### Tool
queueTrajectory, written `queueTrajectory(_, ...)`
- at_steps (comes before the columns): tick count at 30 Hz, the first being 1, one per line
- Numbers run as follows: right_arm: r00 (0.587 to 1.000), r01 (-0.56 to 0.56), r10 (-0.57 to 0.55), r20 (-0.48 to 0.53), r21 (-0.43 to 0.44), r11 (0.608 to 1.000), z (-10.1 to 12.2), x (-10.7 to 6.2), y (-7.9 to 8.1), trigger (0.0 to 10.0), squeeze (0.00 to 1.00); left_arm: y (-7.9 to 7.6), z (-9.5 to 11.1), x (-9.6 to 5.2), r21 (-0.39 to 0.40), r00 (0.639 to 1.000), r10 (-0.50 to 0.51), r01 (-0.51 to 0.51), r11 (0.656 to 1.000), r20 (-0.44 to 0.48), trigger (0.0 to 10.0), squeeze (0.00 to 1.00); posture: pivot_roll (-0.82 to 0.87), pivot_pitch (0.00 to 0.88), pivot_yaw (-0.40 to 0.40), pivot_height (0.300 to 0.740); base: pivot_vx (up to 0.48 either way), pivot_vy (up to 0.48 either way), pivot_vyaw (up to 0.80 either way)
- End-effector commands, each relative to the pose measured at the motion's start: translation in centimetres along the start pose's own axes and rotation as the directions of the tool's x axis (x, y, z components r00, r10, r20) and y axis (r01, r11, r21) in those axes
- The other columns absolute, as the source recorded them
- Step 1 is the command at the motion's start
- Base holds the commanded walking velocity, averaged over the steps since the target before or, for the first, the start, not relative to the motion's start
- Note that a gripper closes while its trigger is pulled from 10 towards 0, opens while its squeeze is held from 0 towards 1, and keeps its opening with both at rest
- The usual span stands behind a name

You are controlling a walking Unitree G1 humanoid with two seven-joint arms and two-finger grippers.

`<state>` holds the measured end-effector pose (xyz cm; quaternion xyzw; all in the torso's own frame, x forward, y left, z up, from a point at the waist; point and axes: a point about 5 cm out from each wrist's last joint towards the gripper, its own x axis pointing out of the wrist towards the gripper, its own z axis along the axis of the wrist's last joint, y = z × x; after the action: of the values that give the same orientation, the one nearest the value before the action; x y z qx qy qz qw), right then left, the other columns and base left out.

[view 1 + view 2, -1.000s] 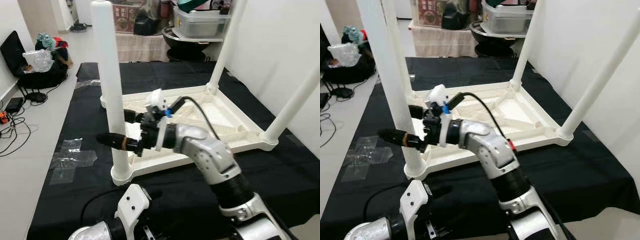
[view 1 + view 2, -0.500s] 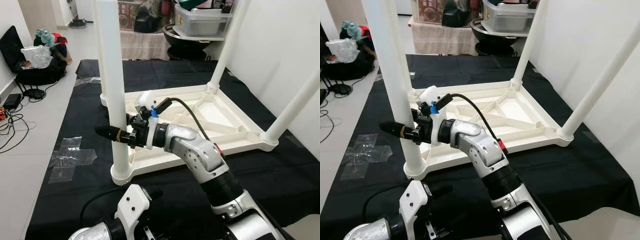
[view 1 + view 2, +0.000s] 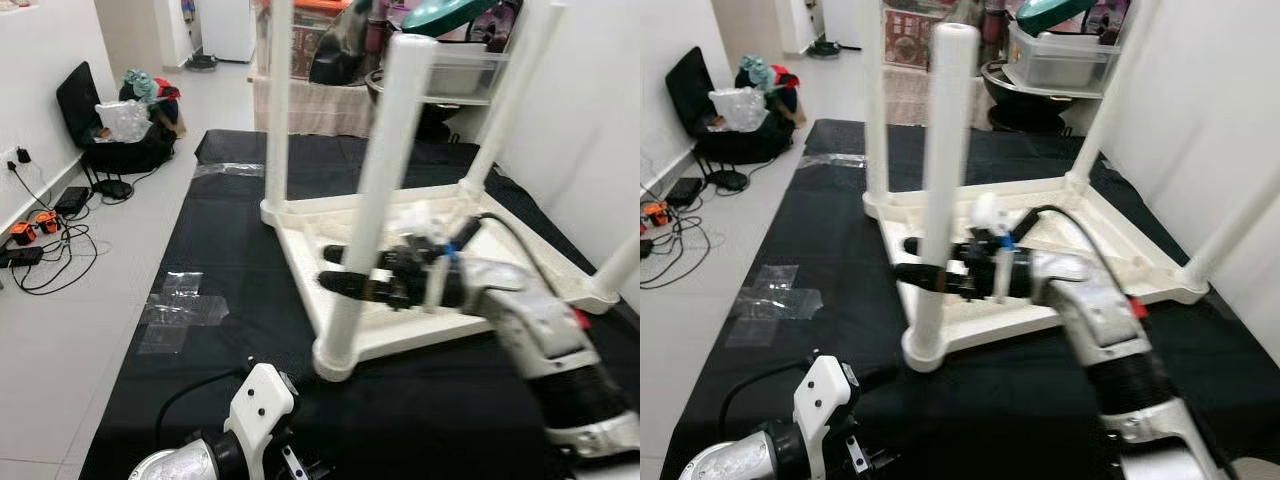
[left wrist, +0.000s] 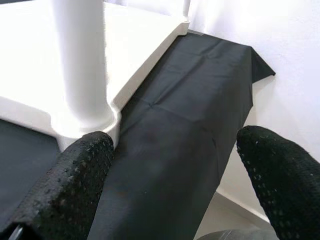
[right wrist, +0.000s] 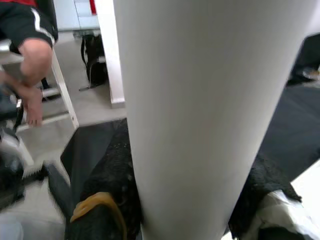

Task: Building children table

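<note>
The white children's table (image 3: 300,232) lies upside down on a black cloth (image 3: 230,260), its legs standing up. My right gripper (image 3: 330,268) reaches across the tabletop and is shut on the nearest leg (image 3: 385,170), about halfway up. In the right wrist view that leg (image 5: 200,100) stands between the two black fingers (image 5: 107,190), which press against both its sides. My left arm (image 3: 250,430) hangs low in front of the cloth. In the left wrist view the left gripper (image 4: 175,175) is open, holding nothing, and looks past the foot of a leg (image 4: 82,75).
An open black suitcase with things in it lies at the back left. Cables and a power strip (image 3: 40,235) lie on the floor to the left. Storage boxes (image 3: 450,70) are at the back, with a white wall on the right. A person's limb (image 5: 30,55) shows beyond the leg.
The whole picture has shifted, so the camera has moved and the table now sits further right. My right gripper has stayed around the near leg.
</note>
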<state>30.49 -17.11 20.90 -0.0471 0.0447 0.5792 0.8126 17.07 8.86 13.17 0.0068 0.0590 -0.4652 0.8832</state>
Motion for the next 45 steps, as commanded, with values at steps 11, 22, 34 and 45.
queueTrajectory(11,0.914,0.258,-0.161,-0.373,0.226,0.939,-7.3,-12.1,0.4,0.0,0.00,0.4,-0.3,-0.1,0.008,1.000,-0.011,0.011,1.000,-0.027,10.0,0.00,0.03,0.048,-0.082,0.740,0.000,0.000,0.00)
queueTrajectory(22,0.906,0.258,-0.135,-0.400,0.271,0.927,-8.5,-12.8,1.4,0.0,0.00,0.8,0.0,-0.1,0.020,1.000,-0.002,0.003,1.000,-0.022,10.0,0.00,0.03,0.045,-0.077,0.740,0.000,0.000,0.00)
queueTrajectory(34,0.893,0.440,-0.407,-0.191,0.185,0.879,-7.1,-8.3,-2.4,10.0,1.00,0.8,0.0,0.1,0.029,1.000,0.015,-0.014,0.999,-0.012,10.0,0.00,0.04,0.036,-0.080,0.740,0.000,0.000,0.00)
queueTrajectory(45,0.954,0.265,-0.188,-0.235,0.359,0.895,-10.1,-10.2,1.9,10.0,0.00,0.9,-0.2,0.0,0.033,1.000,0.014,-0.014,0.999,-0.019,10.0,0.00,0.03,0.028,-0.072,0.740,0.000,0.000,0.00)
